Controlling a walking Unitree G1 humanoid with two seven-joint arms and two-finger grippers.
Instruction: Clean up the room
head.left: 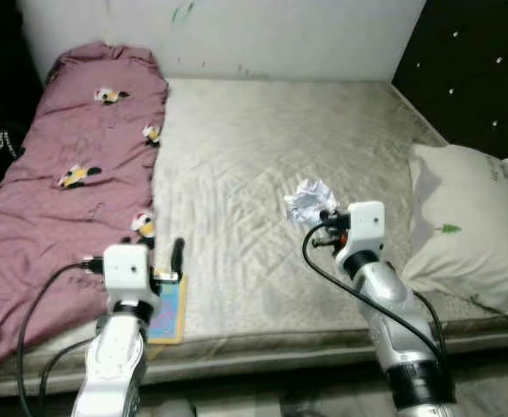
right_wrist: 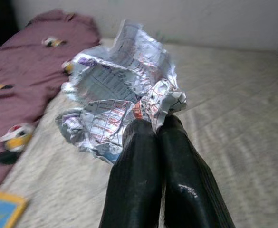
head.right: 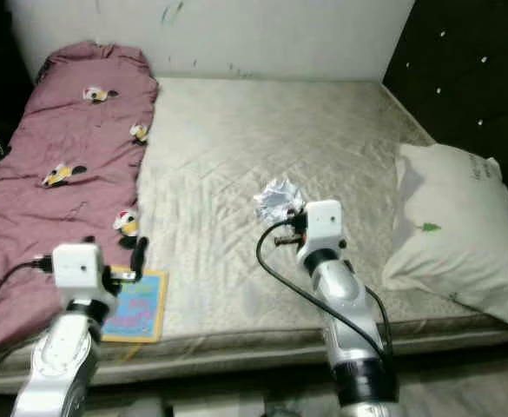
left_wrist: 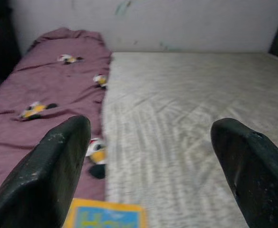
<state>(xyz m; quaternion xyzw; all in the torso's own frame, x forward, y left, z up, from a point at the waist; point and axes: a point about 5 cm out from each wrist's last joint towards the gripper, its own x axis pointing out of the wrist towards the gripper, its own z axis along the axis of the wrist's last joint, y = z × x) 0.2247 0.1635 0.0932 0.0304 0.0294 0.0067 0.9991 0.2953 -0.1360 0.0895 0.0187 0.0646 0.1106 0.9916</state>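
- Crumpled printed paper, the paper ball (right_wrist: 124, 95), is pinched by one edge at the tips of the right gripper (right_wrist: 160, 126), whose two black fingers are pressed together on it; the wad sits just beyond the fingertips, over the middle of the bed (head.left: 262, 148).
- To do this step well, I judge the hold should stay firm and the lift go straight up, since only a thin fold is caught and the loose wad could slip out if swung.
- The ball is white-grey with small print and red and blue marks, loosely wadded with open flaps, so it looks light and easily crushed.
- The left gripper (left_wrist: 153, 156) has its fingers wide apart and empty, high over the near edge of the bed, with a blue-and-yellow book (head.left: 168, 311) below it and the maroon quilt (head.left: 71, 156) off to its outer side.
- A pale pillow (head.left: 471, 226) lies well off to the right gripper's outer side.
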